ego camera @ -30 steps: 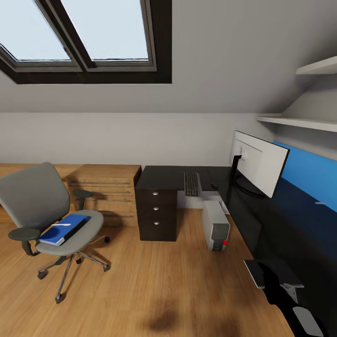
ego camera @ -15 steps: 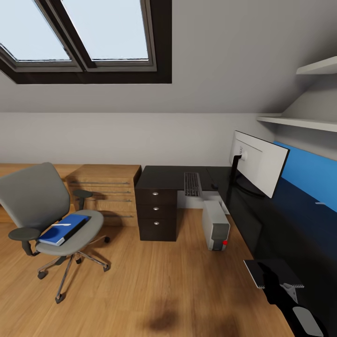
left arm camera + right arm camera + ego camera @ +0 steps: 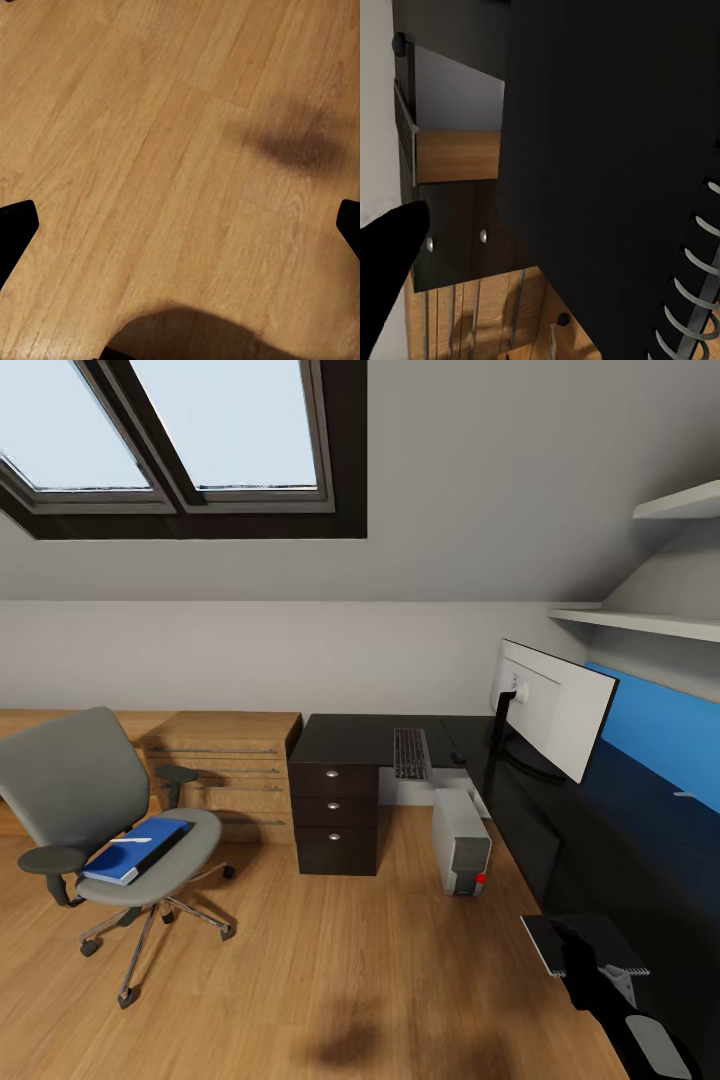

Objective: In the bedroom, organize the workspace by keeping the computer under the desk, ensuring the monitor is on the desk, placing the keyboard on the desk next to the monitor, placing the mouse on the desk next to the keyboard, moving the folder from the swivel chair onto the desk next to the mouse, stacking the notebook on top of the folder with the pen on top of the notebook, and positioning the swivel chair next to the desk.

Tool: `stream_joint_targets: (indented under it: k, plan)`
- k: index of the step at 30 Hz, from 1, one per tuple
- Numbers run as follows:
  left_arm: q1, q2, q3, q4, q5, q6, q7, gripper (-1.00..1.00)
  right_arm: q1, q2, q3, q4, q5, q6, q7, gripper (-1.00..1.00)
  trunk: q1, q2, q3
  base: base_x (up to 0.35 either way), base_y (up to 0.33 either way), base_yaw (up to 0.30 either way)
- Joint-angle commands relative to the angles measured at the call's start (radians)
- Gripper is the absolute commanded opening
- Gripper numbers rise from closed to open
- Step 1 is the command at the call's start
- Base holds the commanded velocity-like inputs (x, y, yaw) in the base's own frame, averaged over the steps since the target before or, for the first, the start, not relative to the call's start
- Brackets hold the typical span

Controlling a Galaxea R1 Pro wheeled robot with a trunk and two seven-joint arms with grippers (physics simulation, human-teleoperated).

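Folder (image 3: 135, 849) on swivel chair (image 3: 95, 815), apart from desk (image 3: 360, 740).

It was an attic room in a home, fitted out as a study. Skylights (image 3: 190, 430) were set into a sloping ceiling above a warm wooden floor (image 3: 330, 970). A black L-shaped desk (image 3: 360, 738) carried a monitor (image 3: 555, 710) and keyboard (image 3: 410, 752), with a computer (image 3: 461, 840) beside it. A grey swivel chair (image 3: 90, 810) stood nearby, before a low oak chest (image 3: 225, 760), and white shelves (image 3: 640, 622) lined the wall.
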Motion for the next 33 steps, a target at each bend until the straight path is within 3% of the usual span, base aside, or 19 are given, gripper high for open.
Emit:
stream_joint_targets:
  k: [1, 25, 33]
  plan:
    - [-0.001, -0.001, 0.002, 0.0, 0.004, -0.003, -0.001, 1.0, -0.001, 0.0, -0.005, 0.029, -0.004, 0.009, -0.001, -1.0, 0.0, 0.0, -0.001, 0.0, 0.0, 0.0]
    - [-0.001, -0.001, 0.001, 0.0, 0.004, -0.004, -0.001, 1.0, -0.001, -0.001, -0.005, 0.028, -0.004, 0.009, -0.002, -1.0, 0.0, 0.0, -0.001, 0.0, 0.0, 0.0]
    - [-0.001, -0.001, 0.001, 0.0, 0.004, -0.004, -0.001, 1.0, -0.001, -0.001, -0.005, 0.027, -0.004, 0.009, -0.002, -1.0, -0.031, 0.056, 0.024, 0.0, 0.0, 0.0]
